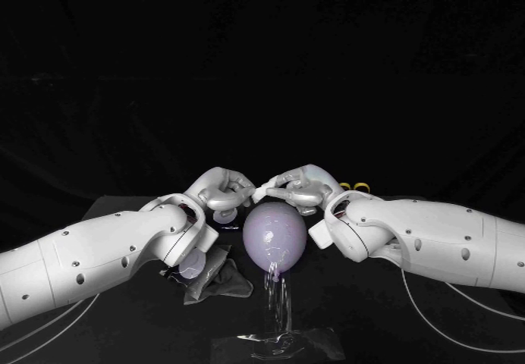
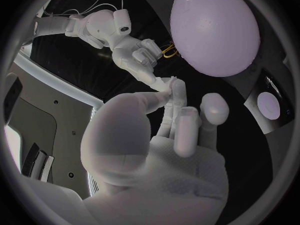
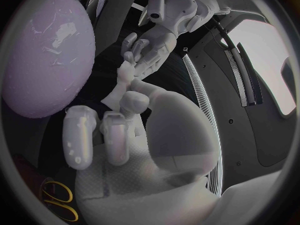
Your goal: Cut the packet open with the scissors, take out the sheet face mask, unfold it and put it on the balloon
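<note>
Where they meet just above the balloon (image 1: pixel 274 236), the left hand (image 1: pixel 222 189) and right hand (image 1: pixel 297 184) each pinch the sheet face mask (image 2: pixel 169 80) at their fingertips — a small, pale, folded piece.

White left arm (image 1: pixel 93 258), right arm (image 1: pixel 460 244): dark screws (image 1: pixel 79 278), thin cables (image 1: pixel 44 326); silver left robot hand (image 1: pixel 222 189), right robot hand (image 1: pixel 295 184).

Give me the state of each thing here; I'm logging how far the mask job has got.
Balloon: inflated, held up on a clear stand between the arms.
Scissors: lying unheld behind the right arm.
Packet: crumpled, unheld, beside the left arm.
Left hand: fingertips meet the right hand's above the balloon's far end; it pinches the sheet face mask.
Right hand: fingertips at that same spot; it pinches the mask too.
</note>
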